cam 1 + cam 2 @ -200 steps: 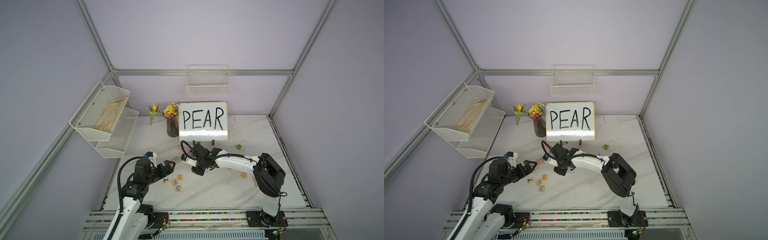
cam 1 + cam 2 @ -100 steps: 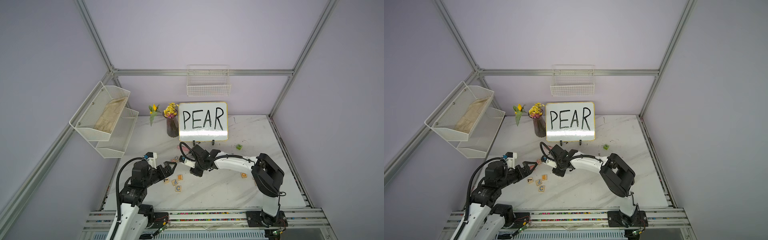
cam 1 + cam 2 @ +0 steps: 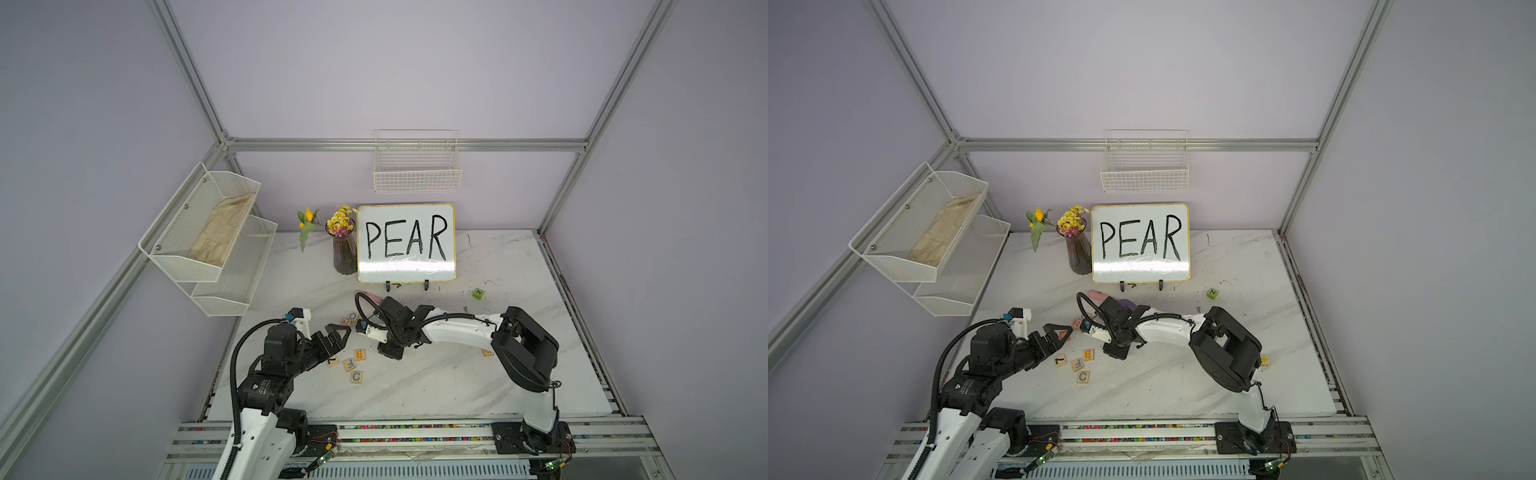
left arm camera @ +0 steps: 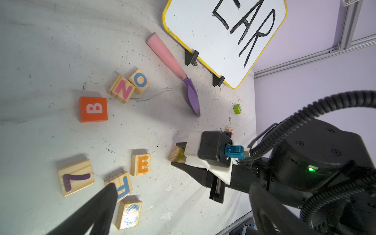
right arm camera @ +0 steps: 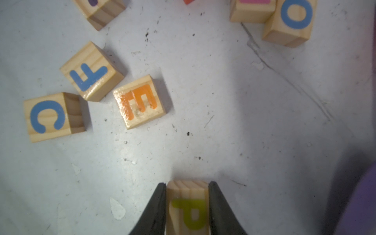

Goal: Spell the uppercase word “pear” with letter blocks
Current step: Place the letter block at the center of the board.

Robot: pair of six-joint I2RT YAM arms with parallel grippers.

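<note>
**P block (image 5: pixel 188 209) clamped in the right gripper (image 5: pixel 187 184); E block (image 5: pixel 141 101) lies loose**

Top views: two arms reach over the marble tabletop (image 3: pixel 436 386). The right gripper (image 3: pixel 390 353) points down and hides what it carries. The left gripper (image 3: pixel 337 341) hangs with jaws spread beside four clustered wooden blocks: the E block, an F block (image 3: pixel 349 365), a C block (image 3: pixel 356 377) and a 7 block (image 3: pixel 1060 360). One green cube (image 3: pixel 478 293) sits apart, near the whiteboard (image 3: pixel 406 243). There are three containers. The two-tier mesh shelf (image 3: pixel 183 224) holds a beige cloth (image 3: pixel 222 232) in its upper tier. A wire wall basket (image 3: pixel 417 174) hangs above the whiteboard. A vase (image 3: pixel 344 259) holds yellow flowers (image 3: pixel 340 216).

Left wrist: ten blocks in all. They are an orange B block (image 4: pixel 93 109), a touching N block (image 4: pixel 121 89) and O block (image 4: pixel 140 81), the 7, E, F and C blocks, the green cube, one far block (image 4: pixel 229 130) whose letter is unreadable, and the P block between the right gripper's fingers. One pink-handled purple trowel (image 4: pixel 173 71) lies by the whiteboard.

Right wrist: both fingers press the P block's sides, low at the tabletop; whether it touches, I cannot tell. The E block lies apart from it, just beside the F block, with the C block next to that.
</note>
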